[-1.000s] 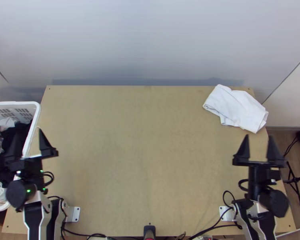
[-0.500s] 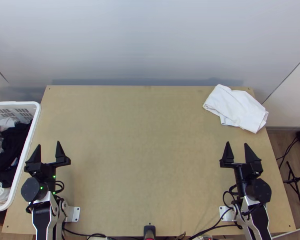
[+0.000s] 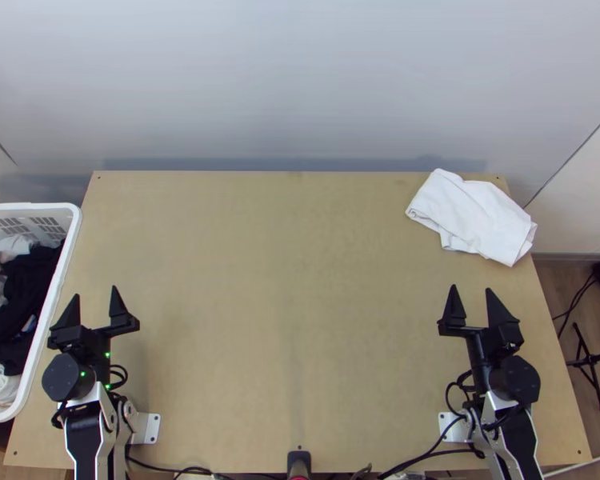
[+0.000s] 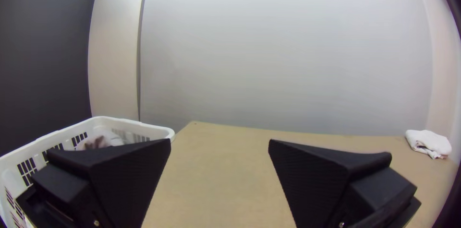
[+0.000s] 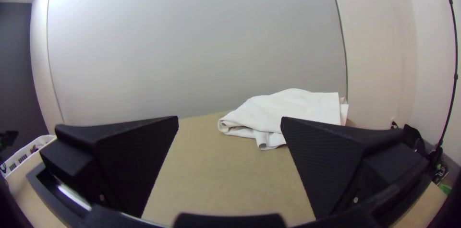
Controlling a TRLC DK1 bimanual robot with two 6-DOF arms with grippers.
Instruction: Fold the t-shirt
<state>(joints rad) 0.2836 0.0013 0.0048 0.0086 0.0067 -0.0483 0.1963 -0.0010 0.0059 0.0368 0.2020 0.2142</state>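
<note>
You have one white t-shirt (image 3: 472,218), in folded layers, far right corner of the table (image 3: 284,320), folding seemingly finished; left gripper (image 3: 96,293) and right gripper (image 3: 471,289), wide open, empty; next move, likely none.

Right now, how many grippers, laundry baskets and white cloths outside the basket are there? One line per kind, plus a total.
Grippers: 2 (left gripper, right gripper)
Laundry basket: 1
White cloth outside the basket: 1
Total: 4
</note>
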